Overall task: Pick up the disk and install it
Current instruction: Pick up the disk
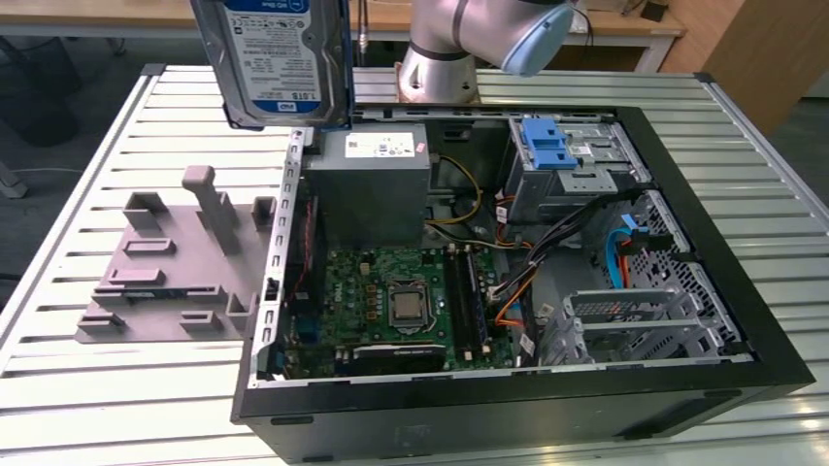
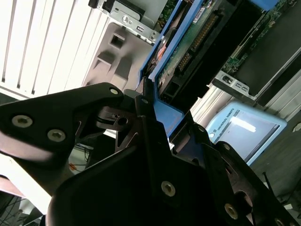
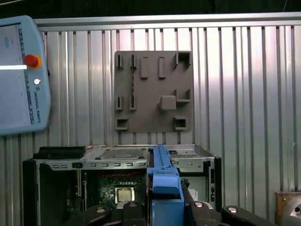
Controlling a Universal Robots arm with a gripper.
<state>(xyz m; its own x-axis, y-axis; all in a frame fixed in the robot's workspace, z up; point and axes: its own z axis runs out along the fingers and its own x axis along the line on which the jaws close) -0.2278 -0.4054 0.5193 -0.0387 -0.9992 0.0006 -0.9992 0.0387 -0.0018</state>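
Observation:
The disk, a silver-grey drive with a blue-and-white label in a blue carrier, hangs upright in the air above the far corner of the open computer case on the exterior view's left. In both wrist views my gripper is shut on it. Black fingers sit on either side of the blue carrier's edge. The second wrist view shows my gripper on the carrier, with the drive's green circuit board beyond it.
Inside the case are a grey power-supply box, a motherboard, cables, and drive bays with a blue latch. A grey fixture plate lies on the slatted table beside the case. A teach pendant lies near the table's edge.

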